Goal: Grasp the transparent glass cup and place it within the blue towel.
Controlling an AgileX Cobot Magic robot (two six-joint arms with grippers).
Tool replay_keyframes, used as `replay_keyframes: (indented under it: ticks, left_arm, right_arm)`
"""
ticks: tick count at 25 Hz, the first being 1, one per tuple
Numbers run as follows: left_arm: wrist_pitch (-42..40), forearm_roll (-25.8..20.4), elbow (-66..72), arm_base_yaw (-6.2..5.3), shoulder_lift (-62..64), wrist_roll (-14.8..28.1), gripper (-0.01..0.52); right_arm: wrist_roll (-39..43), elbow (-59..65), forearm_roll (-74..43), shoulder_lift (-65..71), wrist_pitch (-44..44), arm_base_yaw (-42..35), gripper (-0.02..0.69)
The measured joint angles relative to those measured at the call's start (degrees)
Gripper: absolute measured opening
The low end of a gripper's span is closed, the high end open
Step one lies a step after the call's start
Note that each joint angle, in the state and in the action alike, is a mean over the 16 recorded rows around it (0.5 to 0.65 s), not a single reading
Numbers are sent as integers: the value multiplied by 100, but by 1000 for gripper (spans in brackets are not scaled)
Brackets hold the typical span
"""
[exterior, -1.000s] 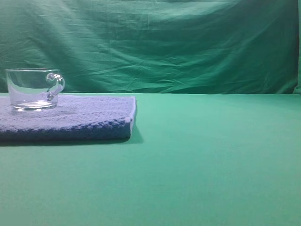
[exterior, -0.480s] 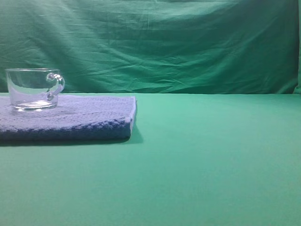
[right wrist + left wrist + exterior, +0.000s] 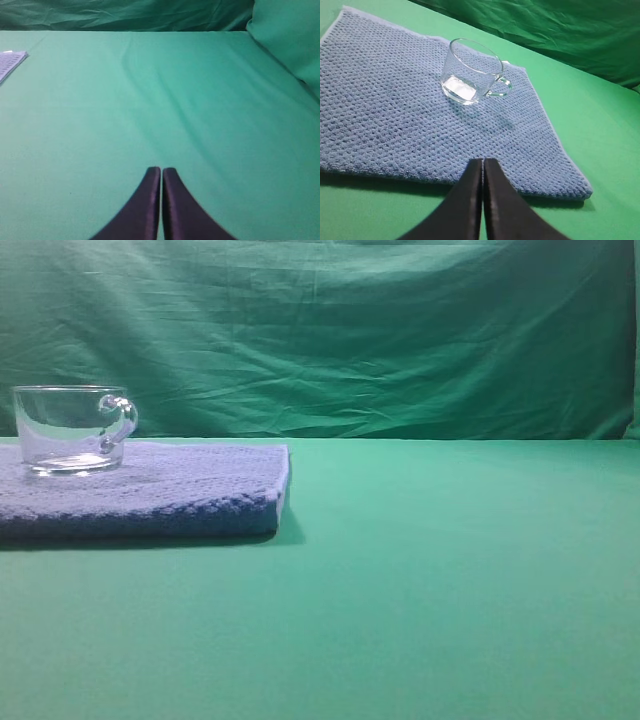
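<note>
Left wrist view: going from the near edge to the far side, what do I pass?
Left gripper's shut black fingertips → blue towel → transparent glass cup standing on the towel → rumpled green backdrop cloth.

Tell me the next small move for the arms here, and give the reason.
Probably none beyond holding both arms back: the job looks done. The transparent glass cup stands upright on the blue towel, well inside its edges. The left gripper is shut, empty and clear of the cup; the right gripper is shut over bare green cloth.
</note>
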Motion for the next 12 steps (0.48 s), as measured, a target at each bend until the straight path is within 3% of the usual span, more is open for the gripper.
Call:
replay_keyframes:
  ticks: [12]
  left_arm:
    - [0, 0, 0, 0, 0, 0, 0]
  right_arm:
    - [-1, 0, 0, 0, 0, 0, 0]
